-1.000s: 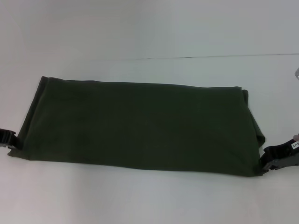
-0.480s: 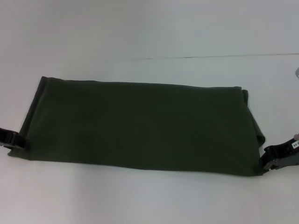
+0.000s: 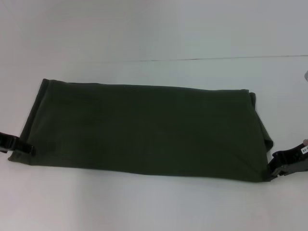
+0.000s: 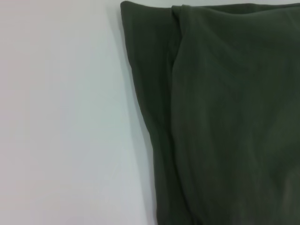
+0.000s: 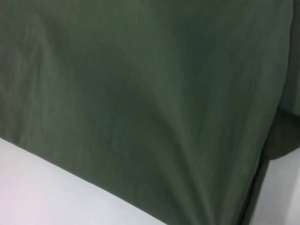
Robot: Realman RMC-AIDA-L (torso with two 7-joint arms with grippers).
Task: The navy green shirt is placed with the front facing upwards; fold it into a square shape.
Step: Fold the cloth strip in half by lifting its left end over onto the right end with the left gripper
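Note:
The navy green shirt (image 3: 144, 130) lies flat on the white table as a long folded band running left to right, showing only plain green cloth. My left gripper (image 3: 25, 148) is at the band's near left corner, right against the cloth. At the near right corner sits my right gripper (image 3: 273, 168), touching the shirt's edge. The left wrist view shows the shirt (image 4: 220, 117) with an overlapping folded layer beside bare table. Green cloth of the shirt (image 5: 150, 93) fills most of the right wrist view, its creases running together toward one edge.
The white table (image 3: 154, 207) stretches all around the shirt. A thin dark seam line (image 3: 216, 58) crosses the table beyond the shirt. A small pale object (image 3: 306, 74) shows at the far right edge.
My left gripper has slid rightward, in toward the shirt's near left corner. The right gripper and the shirt have barely moved.

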